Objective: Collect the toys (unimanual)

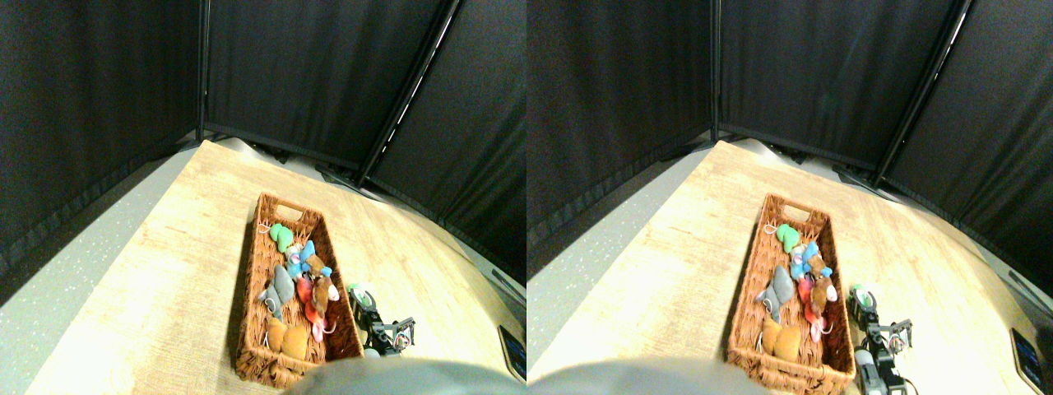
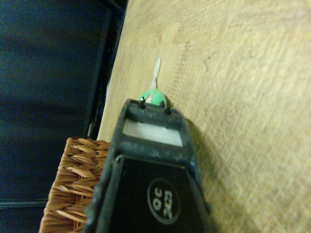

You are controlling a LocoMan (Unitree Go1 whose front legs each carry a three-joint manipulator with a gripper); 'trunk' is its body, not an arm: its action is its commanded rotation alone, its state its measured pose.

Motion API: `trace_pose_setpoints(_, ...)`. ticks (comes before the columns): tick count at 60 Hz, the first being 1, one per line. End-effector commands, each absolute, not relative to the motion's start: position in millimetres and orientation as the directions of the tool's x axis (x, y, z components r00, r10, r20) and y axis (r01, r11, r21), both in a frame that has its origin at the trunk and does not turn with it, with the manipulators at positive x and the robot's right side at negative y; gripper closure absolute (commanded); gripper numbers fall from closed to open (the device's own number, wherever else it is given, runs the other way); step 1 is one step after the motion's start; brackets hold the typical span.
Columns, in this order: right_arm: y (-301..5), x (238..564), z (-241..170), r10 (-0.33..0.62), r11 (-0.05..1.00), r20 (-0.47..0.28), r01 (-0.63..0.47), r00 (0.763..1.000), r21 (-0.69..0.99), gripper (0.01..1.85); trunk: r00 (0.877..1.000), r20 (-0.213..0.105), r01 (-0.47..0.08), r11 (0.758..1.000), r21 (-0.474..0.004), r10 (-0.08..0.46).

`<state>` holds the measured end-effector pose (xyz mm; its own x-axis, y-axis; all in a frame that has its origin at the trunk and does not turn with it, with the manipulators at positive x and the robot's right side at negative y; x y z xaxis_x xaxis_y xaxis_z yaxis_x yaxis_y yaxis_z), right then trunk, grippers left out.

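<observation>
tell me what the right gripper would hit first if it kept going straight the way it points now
Most likely the small green toy lying on the table just past the right gripper, outside the basket. The wrist view shows it directly ahead of the jaw tip, though the gap between them is unclear.

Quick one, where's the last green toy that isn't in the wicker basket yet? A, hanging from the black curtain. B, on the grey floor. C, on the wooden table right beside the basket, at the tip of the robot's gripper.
C: the green toy lies on the wooden table just outside the basket, at the tip of the right gripper.
</observation>
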<state>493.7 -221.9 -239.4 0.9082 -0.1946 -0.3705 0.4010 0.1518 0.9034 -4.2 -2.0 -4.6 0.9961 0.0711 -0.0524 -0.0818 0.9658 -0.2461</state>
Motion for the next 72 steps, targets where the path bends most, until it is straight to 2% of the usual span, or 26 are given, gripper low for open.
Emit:
trace_pose_setpoints(1, -223, 499, -225, -0.183, 0.183, -0.313, 0.345, 0.932, 0.920, 1.71, 0.995, -0.070, -0.092, 0.964, -0.249, 0.077)
trace_pose_setpoints(11, -226, 504, -208, -0.170, 0.298, -0.258, 0.300, 0.951, 0.906, 1.64, 0.995, -0.067, -0.088, 0.965, -0.246, 0.074)
trace_pose_setpoints(16, -226, 507, -199, -0.190, 0.268, -0.251, 0.296, 0.949, 0.917, 1.71, 0.995, -0.064, -0.085, 0.966, -0.244, 0.071)
trace_pose_setpoints(19, -226, 509, -193, -0.182, 0.301, -0.236, 0.283, 0.954, 0.911, 1.71, 0.996, -0.062, -0.082, 0.966, -0.244, 0.069)
trace_pose_setpoints(20, -225, 511, -185, -0.185, 0.330, -0.209, 0.261, 0.960, 0.907, 1.71, 0.996, -0.062, -0.082, 0.966, -0.244, 0.068)
trace_pose_setpoints(24, -222, 511, -172, -0.191, 0.346, -0.191, 0.249, 0.963, 0.905, 1.72, 0.996, -0.061, -0.081, 0.966, -0.244, 0.068)
trace_pose_setpoints(34, -206, 517, -141, -0.101, 0.403, -0.162, 0.189, 0.982, 0.895, 1.67, 0.995, -0.053, -0.092, 0.962, -0.257, 0.081)
trace_pose_setpoints(37, -200, 515, -134, -0.108, 0.424, -0.157, 0.188, 0.982, 0.886, 1.65, 0.995, -0.049, -0.096, 0.960, -0.262, 0.086)
trace_pose_setpoints(40, -189, 517, -124, -0.046, 0.456, -0.139, 0.145, 0.989, 0.878, 1.63, 0.995, -0.047, -0.100, 0.958, -0.270, 0.091)
trace_pose_setpoints(44, -180, 518, -116, -0.045, 0.459, -0.142, 0.147, 0.989, 0.876, 1.62, 0.994, -0.042, -0.108, 0.954, -0.280, 0.101)
trace_pose_setpoints(49, -166, 520, -109, 0.045, 0.483, -0.129, 0.091, 0.991, 0.871, 1.61, 0.993, -0.036, -0.121, 0.948, -0.295, 0.115)
trace_pose_setpoints(54, -156, 523, -105, 0.090, 0.469, -0.123, 0.067, 0.988, 0.881, 1.62, 0.991, -0.030, -0.132, 0.941, -0.310, 0.129)
trace_pose_setpoints(58, -146, 524, -102, 0.154, 0.489, -0.124, 0.034, 0.980, 0.871, 1.62, 0.989, -0.023, -0.143, 0.934, -0.327, 0.144)
trace_pose_setpoints(72, -112, 529, -97, 0.221, 0.491, -0.147, 0.020, 0.964, 0.871, 1.62, 0.979, -0.012, -0.191, 0.902, -0.388, 0.202)
